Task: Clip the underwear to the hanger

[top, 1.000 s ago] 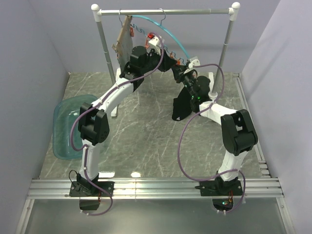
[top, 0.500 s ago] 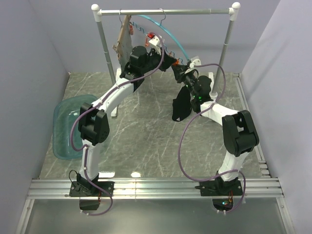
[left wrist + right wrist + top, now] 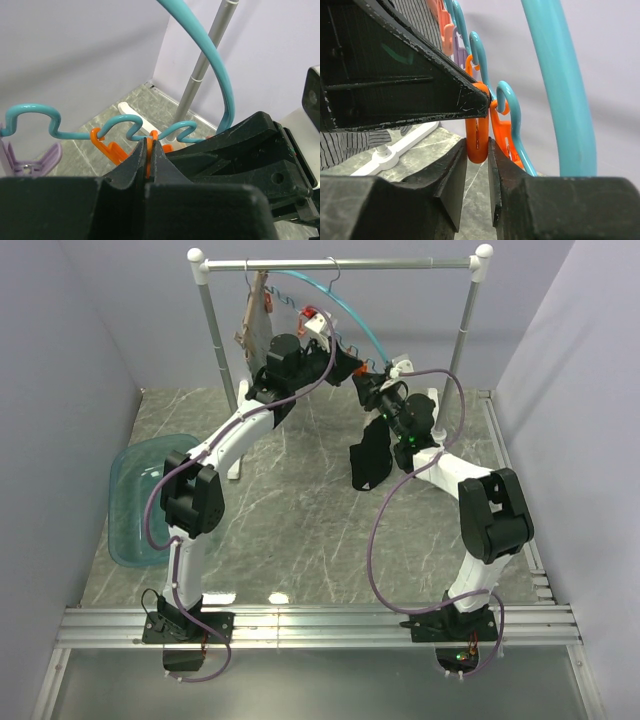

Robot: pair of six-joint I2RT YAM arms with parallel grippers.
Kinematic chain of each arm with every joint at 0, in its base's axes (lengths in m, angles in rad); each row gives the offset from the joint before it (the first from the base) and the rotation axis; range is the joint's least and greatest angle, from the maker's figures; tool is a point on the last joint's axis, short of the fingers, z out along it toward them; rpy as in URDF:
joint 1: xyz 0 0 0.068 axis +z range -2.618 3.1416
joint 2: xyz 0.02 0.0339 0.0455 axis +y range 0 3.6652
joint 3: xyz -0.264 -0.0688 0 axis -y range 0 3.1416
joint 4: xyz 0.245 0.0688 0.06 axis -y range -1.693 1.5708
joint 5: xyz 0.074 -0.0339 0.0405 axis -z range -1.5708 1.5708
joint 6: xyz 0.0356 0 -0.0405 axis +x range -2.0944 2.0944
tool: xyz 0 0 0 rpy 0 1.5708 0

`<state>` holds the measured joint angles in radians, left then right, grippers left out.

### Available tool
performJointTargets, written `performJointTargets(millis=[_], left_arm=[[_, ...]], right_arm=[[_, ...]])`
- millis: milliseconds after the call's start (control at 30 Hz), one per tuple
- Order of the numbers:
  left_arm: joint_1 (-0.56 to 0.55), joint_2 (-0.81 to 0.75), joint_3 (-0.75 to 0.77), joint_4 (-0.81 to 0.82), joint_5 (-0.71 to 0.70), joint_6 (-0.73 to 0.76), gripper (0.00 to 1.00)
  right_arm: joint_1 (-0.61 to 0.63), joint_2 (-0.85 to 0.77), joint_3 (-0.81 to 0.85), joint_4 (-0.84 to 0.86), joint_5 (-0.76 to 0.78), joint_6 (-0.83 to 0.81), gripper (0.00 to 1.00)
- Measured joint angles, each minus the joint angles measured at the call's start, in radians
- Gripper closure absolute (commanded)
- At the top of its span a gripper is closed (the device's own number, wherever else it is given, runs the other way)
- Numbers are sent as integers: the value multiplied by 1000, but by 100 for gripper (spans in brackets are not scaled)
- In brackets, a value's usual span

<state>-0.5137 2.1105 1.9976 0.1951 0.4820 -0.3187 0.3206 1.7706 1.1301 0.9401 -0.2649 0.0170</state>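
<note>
Hanging as a dark fold just beneath the right gripper, the underwear was slack and clear of the table. The overhead view did not show whether any clip had hold of it.

The hanger arched above both grippers, its wavy lower wire running right across the fingertips.

Right gripper: fingers pressed in on the lower end of an orange clip, one pad on each side, both touching.

Left gripper: jaws squeezed together with only a thin orange sliver of the clip between them. In the right wrist view its black finger met the top of that same clip. The two grippers were tip to tip.

A second orange clip hung on the wire just to the left of the left gripper. A purple clip sat further out the same way.

Grey striped cloth hung behind the left gripper, on a wooden hanger. Both hangers hung from the rack rail above the grippers. A clear blue tub lay well back from the left gripper, beside that arm's elbow.
</note>
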Motion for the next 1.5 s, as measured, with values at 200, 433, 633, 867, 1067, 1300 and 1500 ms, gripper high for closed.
performJointTargets(millis=[200,433,633,867,1067,1300,1500], left_arm=[[5,0,0,2,1,1,100],[10,0,-13,8,2,-4,71],[20,0,-17,10,18,-58,58],[28,0,-17,8,18,-90,68],[33,6,-12,2,18,-107,85],[34,16,6,4,25,-132,100],[40,17,5,13,27,-138,100]], right_arm=[[0,7,16,-11,-6,0,94],[0,18,24,-12,-18,4,100],[0,20,24,-10,-18,0,100],[0,20,24,-7,-18,-31,100],[0,20,23,-5,-18,-42,100],[0,20,23,0,-20,-41,71],[2,20,23,-5,-34,-36,59]])
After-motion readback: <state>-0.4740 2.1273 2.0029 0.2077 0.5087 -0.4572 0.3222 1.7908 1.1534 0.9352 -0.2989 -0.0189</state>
